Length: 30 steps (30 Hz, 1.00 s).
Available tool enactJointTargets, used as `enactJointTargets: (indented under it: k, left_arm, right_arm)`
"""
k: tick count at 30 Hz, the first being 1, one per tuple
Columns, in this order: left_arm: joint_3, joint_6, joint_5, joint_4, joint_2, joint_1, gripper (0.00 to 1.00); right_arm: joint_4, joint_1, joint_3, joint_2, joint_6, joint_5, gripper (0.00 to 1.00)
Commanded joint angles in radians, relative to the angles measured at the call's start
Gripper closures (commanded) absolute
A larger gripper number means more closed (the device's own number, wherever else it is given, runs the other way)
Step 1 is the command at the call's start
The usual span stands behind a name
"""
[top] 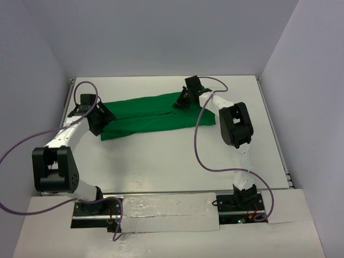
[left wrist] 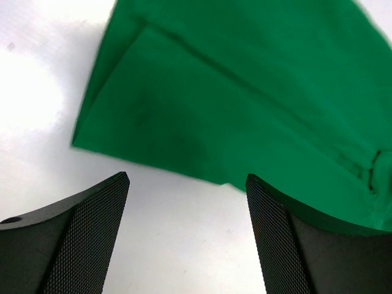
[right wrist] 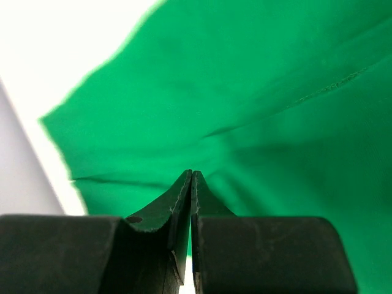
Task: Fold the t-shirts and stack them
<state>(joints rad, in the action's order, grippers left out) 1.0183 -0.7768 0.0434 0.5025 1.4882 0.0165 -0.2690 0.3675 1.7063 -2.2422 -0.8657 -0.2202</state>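
The bright green t-shirt [top: 150, 115] lies folded into a long band across the far half of the white table [top: 161, 161]. My left gripper [top: 106, 120] is open at the shirt's left end. In the left wrist view the left gripper [left wrist: 187, 179] hovers over bare table, with the shirt's edge [left wrist: 245, 92] just beyond the fingertips. My right gripper [top: 181, 102] is over the right part of the shirt. In the right wrist view the right gripper [right wrist: 192, 173] is shut, and folds of the cloth [right wrist: 257, 92] run in toward the tips. No neck label shows.
Grey walls enclose the table on the left, back and right. Purple cables [top: 198, 145] loop from both arms over the table. The arm bases [top: 97, 207] stand on a taped strip at the near edge.
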Motion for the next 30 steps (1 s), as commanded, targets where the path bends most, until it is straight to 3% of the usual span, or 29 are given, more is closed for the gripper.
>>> enactJointTargets:
  k: [1,4,11,15,19,23,26,30]
  left_arm:
    - [0.149,0.018,0.013,0.017,0.100,0.024,0.15]
    - [0.251,0.025,0.049,0.040,0.177,0.025,0.15]
    - [0.523,0.021,0.127,0.099,0.474,0.025,0.18]
    - [0.761,-0.017,0.150,0.217,0.666,0.025,0.18]
    - [0.833,-0.033,0.158,0.279,0.760,0.025,0.19]
    - [0.699,-0.069,0.179,0.304,0.723,0.039,0.19]
    - [0.470,-0.095,0.153,0.237,0.637,0.049,0.20]
    - [0.159,-0.136,0.056,0.133,0.464,0.101,0.20]
  right_arm:
    - [0.005,-0.048,0.002,0.285,0.022,0.030,0.91]
    - [0.017,-0.091,-0.080,0.389,0.030,0.052,0.90]
    - [0.186,-0.189,-0.678,0.702,-0.010,0.048,0.88]
    - [0.264,-0.193,-0.869,0.742,-0.076,0.013,0.89]
    - [0.305,-0.189,-0.918,0.689,-0.107,0.009,0.90]
    - [0.302,-0.183,-0.810,0.517,-0.130,0.027,0.91]
    - [0.263,-0.180,-0.694,0.415,-0.134,0.040,0.91]
    - [0.138,-0.168,-0.400,0.197,-0.126,0.066,0.91]
